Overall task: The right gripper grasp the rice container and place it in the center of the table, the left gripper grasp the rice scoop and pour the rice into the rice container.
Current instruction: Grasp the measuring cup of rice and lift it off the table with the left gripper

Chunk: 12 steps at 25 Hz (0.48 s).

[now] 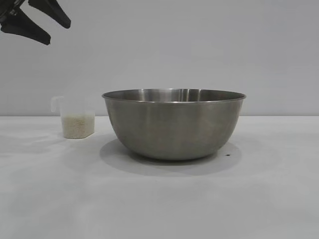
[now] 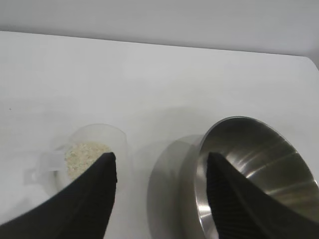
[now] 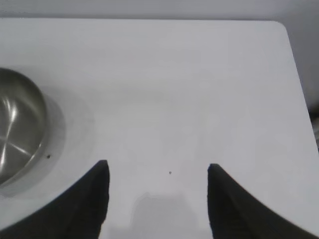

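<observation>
The rice container (image 1: pixel 173 124), a wide steel bowl, stands upright and empty at the middle of the table (image 1: pixel 159 204). To its left, a little apart, stands the rice scoop (image 1: pixel 77 119), a translucent cup partly filled with rice (image 1: pixel 78 125). My left gripper (image 1: pixel 59 33) hangs open high at the upper left, above and left of the scoop, holding nothing. From the left wrist, the gripper (image 2: pixel 160 157) looks down between scoop (image 2: pixel 102 134) and bowl (image 2: pixel 254 169). My right gripper (image 3: pixel 157 165) is open over bare table, the bowl (image 3: pixel 17 124) off to one side.
A small dark speck (image 1: pixel 228 155) lies on the table by the bowl's right base. A plain grey wall (image 1: pixel 199 50) closes the scene behind. The right wrist view shows the table's rounded corner (image 3: pixel 279 27) and edge.
</observation>
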{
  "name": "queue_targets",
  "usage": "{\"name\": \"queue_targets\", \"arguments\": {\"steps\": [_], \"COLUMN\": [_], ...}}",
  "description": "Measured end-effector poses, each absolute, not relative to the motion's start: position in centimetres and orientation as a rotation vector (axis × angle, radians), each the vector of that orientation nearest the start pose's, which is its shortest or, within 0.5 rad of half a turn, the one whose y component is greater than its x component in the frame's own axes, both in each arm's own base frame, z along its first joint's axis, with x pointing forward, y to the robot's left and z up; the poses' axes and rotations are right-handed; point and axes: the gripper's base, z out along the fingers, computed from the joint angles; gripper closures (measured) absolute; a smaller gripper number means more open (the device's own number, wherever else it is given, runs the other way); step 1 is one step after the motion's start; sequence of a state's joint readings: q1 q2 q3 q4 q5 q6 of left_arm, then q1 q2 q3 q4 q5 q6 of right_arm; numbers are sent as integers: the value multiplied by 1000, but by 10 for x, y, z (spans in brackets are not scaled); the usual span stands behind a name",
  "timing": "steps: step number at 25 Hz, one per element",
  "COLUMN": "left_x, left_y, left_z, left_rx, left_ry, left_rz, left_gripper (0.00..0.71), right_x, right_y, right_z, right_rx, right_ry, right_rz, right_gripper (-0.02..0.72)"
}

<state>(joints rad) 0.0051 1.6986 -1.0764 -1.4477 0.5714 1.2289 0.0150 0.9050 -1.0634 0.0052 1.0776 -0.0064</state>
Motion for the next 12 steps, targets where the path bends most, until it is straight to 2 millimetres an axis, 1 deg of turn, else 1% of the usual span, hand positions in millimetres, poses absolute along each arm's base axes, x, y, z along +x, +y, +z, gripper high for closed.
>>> {"name": "queue_targets", "arguments": {"steps": [1,7,12], "left_x": [364,364,364], "left_y": [-47,-47,-47], "left_z": [245,245,245], "left_rx": [108,108,107], "left_ry": [2162,2163,2163], "left_rz": [-724,-721,-719], "left_gripper": [326,326,326], "right_x": [155,102,74], "right_y": [3,2,2], "right_z": [384,363,341], "right_rx": [-25,-26,-26], "right_ry": [2403,2332,2303], "right_rz": [11,12,12], "right_gripper": [342,342,342]}}
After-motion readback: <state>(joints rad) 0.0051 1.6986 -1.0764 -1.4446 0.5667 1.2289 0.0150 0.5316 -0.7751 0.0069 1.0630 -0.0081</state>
